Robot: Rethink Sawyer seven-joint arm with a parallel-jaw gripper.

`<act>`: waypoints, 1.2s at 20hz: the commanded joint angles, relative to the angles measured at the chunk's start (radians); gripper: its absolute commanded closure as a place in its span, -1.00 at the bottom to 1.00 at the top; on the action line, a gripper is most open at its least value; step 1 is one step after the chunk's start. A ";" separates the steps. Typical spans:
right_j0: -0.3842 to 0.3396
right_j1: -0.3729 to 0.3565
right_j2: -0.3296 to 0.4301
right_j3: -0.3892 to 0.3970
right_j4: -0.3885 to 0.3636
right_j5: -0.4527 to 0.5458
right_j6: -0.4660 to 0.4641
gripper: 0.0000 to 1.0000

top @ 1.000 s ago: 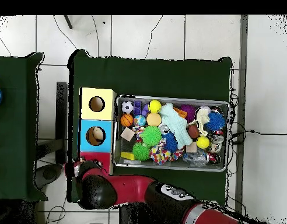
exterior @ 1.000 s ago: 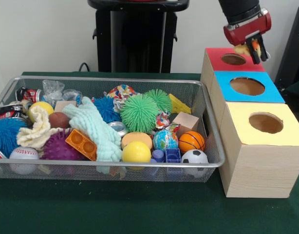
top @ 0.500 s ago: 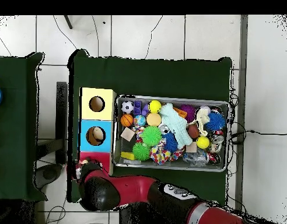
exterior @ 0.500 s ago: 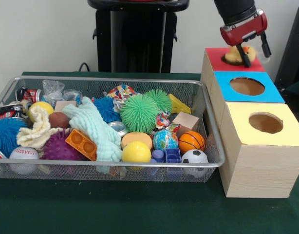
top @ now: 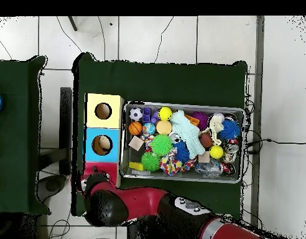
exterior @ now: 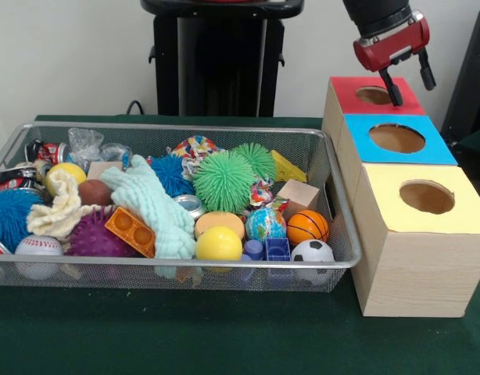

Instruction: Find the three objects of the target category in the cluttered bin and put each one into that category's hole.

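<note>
My gripper [exterior: 410,83] hangs open and empty just above the red-topped box, its two black fingers [exterior: 392,88] spread over the round hole [exterior: 374,95]. The hole shows dark and empty. The orange-tan plush animal is out of view. The wire mesh bin [exterior: 177,127] lies left of the boxes, full of mixed clutter; I cannot pick out another stuffed toy in it for certain. In the overhead view my red arm [top: 112,205] covers the red box's hole and the gripper; only a strip of the red top [top: 93,167] shows beside the bin [top: 180,104].
The blue-topped box [exterior: 400,141] and yellow-topped box [exterior: 424,195] stand in a row in front of the red one. The bin holds a green spiky ball [exterior: 223,181], a mint cloth [exterior: 150,205], an orange brick [exterior: 130,231], a basketball [exterior: 307,226] and several other balls.
A second ago the gripper held the orange-tan plush over the red box. It opened, the plush sat in the hole, and now the plush has gone from sight.
</note>
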 commanded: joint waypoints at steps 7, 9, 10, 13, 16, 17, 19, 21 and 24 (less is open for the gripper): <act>-0.019 -0.046 -0.001 -0.057 0.017 -0.014 0.231 -1.00; -0.022 -0.057 -0.023 -0.056 0.010 0.015 0.205 -1.00; -0.027 -0.057 -0.030 -0.056 0.007 0.024 0.197 -1.00; -0.020 -0.070 -0.097 -0.069 -0.018 0.075 0.126 -1.00; -0.008 -0.077 -0.144 -0.084 -0.030 0.096 0.089 -1.00; -0.009 -0.077 -0.149 -0.085 -0.036 0.094 0.085 -1.00; -0.016 -0.083 -0.155 -0.084 -0.058 0.096 0.069 -1.00; -0.040 -0.096 -0.139 -0.074 -0.083 0.091 0.071 -1.00; -0.056 -0.107 -0.129 -0.075 -0.093 0.107 0.082 -1.00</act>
